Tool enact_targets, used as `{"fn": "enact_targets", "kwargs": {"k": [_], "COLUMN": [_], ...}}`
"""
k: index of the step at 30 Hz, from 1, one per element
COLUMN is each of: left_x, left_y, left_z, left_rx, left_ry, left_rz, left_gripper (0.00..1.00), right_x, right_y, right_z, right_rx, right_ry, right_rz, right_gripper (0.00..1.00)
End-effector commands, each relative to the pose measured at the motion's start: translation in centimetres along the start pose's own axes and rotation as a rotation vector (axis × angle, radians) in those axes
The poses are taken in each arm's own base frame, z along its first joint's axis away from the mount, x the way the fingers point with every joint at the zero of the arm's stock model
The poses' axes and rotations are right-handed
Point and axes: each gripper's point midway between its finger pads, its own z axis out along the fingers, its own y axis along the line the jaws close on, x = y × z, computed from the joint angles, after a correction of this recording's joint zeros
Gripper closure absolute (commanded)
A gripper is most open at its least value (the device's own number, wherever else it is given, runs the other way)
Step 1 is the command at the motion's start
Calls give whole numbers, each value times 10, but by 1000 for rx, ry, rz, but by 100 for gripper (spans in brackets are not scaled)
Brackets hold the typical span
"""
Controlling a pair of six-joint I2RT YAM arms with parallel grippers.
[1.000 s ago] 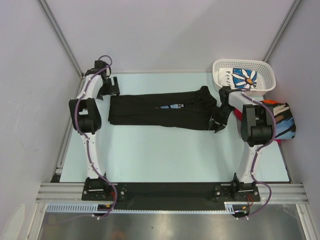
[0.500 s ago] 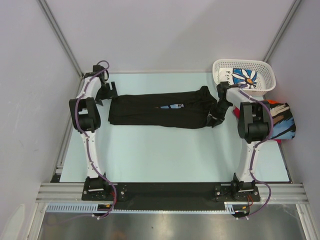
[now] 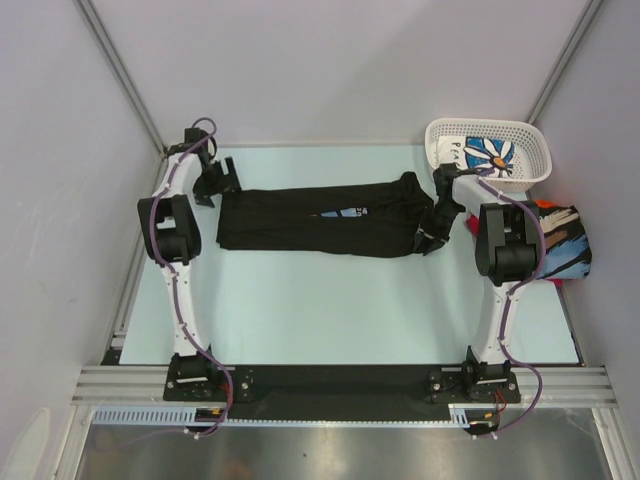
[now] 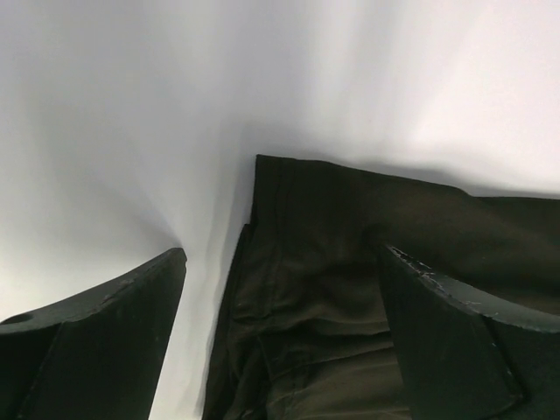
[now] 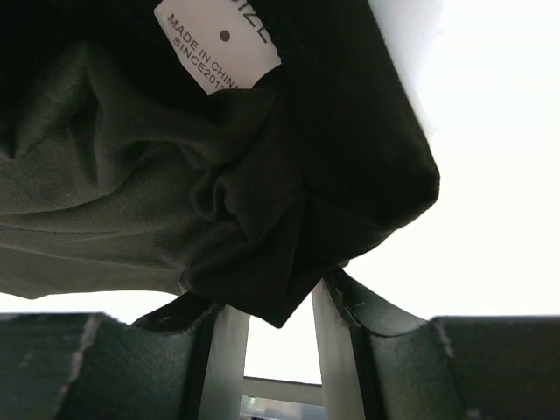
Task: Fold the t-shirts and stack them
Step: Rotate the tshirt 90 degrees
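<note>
Black t-shirt (image 3: 300, 220), bunched end not yet tight in right pincer (image 5: 267, 293); left pincer (image 4: 282, 254) wide open astride other end.

"MADE IN CHINA" on shirt label (image 5: 219, 44)

— How does the overhead view look?
— It is bright, even and sharp. The pale desk (image 3: 330, 310) carries only faint, soft shadows around the black t-shirt (image 3: 320, 220). The steel strip (image 3: 330, 450) along the bottom edge has a dull sheen.
— And the left wrist view?
— The desk washes out to near white, with grey falloff. The shirt's folds barely show, and the left fingers (image 4: 96, 350) are dark and soft-edged.
— The right wrist view?
— It is heavily backlit. The desk is glare-white and the cloth is dim, though the label (image 5: 214, 39) is crisp enough to read.
</note>
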Motion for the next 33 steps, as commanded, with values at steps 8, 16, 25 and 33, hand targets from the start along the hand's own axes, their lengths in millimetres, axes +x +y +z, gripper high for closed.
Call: {"fn": "enact_targets", "kwargs": {"k": [8,16,25,33], "left_x": [32,27,32,59], "left_y": [-33,2,49,63], "left_z": [40,23,-4,-29], "left_rx": [134,3,-97,-82], "left_ry": [113,97,125,189], "left_rz": [-22,-51,-160,-305], "left_gripper": [100,100,100,100], "right_x": [-8,-26,-48,-53], "right_y": [5,9,15,16], "right_z": [-14,-21,-17,-9], "right_rx": [0,53,134,156], "right_ry": [-24,-98,-129,-109], "right_rz": [-10,-53,-131,-139], "right_gripper": [84,100,100,100]}}
